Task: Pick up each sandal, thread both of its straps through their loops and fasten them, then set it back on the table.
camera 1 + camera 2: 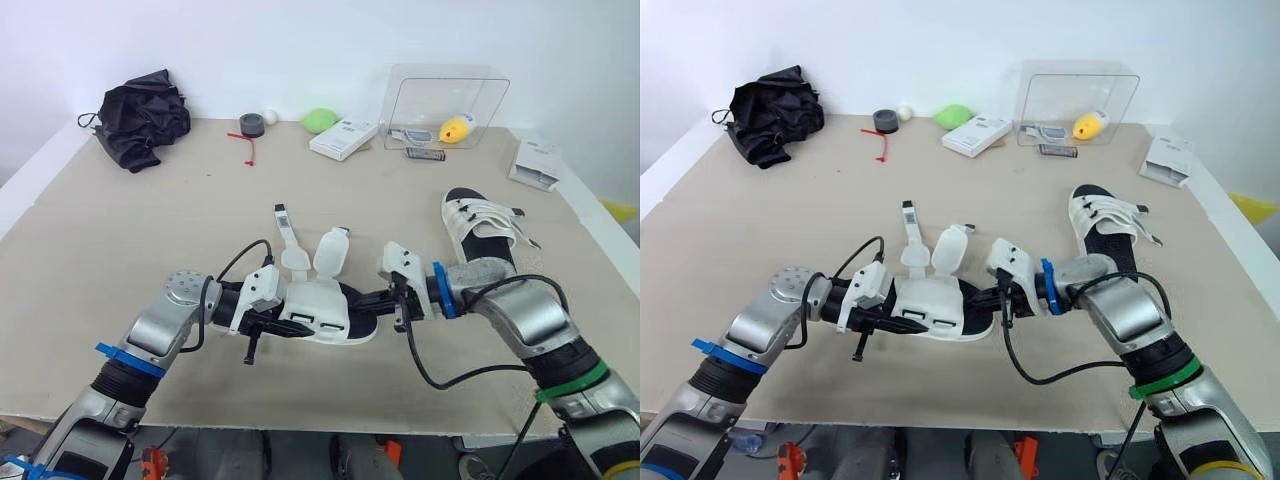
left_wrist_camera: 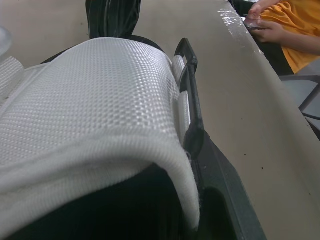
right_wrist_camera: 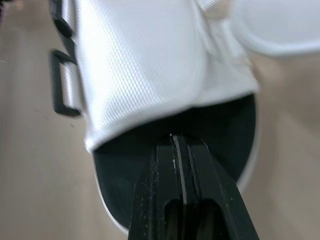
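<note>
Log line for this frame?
middle sandal | left gripper, right gripper at its ends | straps unthreaded | other sandal on table

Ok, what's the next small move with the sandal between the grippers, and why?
Probably the left gripper should reach for a loose strap and lead it to its black loop, with the right gripper steadying it: both straps of the middle sandal stand open, unthreaded.

No words, numbers or brand marks could be read. A flat white cardboard box (image 1: 343, 138) at the far side of the beige table (image 1: 150, 220) and a white packet (image 1: 536, 163) near its right edge carried dark print too small to make out.
</note>
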Robot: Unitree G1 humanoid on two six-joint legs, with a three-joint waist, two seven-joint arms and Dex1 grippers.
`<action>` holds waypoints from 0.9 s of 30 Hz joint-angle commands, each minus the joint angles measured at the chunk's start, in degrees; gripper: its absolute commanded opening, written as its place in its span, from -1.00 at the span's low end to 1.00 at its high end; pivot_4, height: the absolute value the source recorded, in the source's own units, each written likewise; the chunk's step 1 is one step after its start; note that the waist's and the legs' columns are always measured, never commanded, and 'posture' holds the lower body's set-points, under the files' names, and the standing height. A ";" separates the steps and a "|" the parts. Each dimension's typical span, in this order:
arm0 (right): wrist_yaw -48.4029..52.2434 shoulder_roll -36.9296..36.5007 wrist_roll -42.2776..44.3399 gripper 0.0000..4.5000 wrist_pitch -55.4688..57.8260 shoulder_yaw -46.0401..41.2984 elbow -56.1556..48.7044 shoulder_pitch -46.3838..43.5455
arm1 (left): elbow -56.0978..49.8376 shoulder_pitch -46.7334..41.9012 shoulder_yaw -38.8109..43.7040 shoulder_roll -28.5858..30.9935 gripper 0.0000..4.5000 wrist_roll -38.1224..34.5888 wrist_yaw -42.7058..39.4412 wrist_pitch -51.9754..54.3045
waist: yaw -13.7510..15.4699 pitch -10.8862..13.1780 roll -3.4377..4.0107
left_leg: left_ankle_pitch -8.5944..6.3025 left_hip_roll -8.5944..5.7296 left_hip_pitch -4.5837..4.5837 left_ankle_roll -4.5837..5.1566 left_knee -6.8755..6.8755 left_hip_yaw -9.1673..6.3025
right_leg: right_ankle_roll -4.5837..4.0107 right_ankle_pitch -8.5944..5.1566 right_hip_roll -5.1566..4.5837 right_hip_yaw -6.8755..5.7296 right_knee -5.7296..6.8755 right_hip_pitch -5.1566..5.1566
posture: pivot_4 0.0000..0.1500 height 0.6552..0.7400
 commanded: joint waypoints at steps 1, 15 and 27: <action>1.90 0.93 0.35 -0.99 0.63 -0.56 -0.02 -1.33 | -0.31 0.66 -0.07 0.18 -1.00 -0.04 0.45 0.06 | 0.00 0.00 0.00 | 0.00 0.00 0.00 0.00 0.00 -0.01 | 0.00 0.00 0.00 0.00 0.00 0.00 | 1.00 1.00; 4.83 4.75 -4.42 -0.99 -1.65 3.12 6.49 -0.54 | -0.80 0.92 0.34 0.18 -1.00 -0.30 1.14 0.58 | -0.02 -0.02 0.02 | 0.01 0.01 0.10 0.00 0.02 0.02 | -0.13 0.11 0.02 0.00 0.01 0.04 | 1.00 1.00; 5.68 4.58 -14.37 -0.99 -11.65 8.23 14.38 0.48 | -2.85 1.96 1.17 1.35 -1.00 -0.99 1.91 1.86 | -0.03 -0.79 -0.03 | 0.00 0.10 0.58 -0.01 -0.04 0.20 | 0.01 -0.12 0.04 -0.01 0.01 0.42 | 1.00 1.00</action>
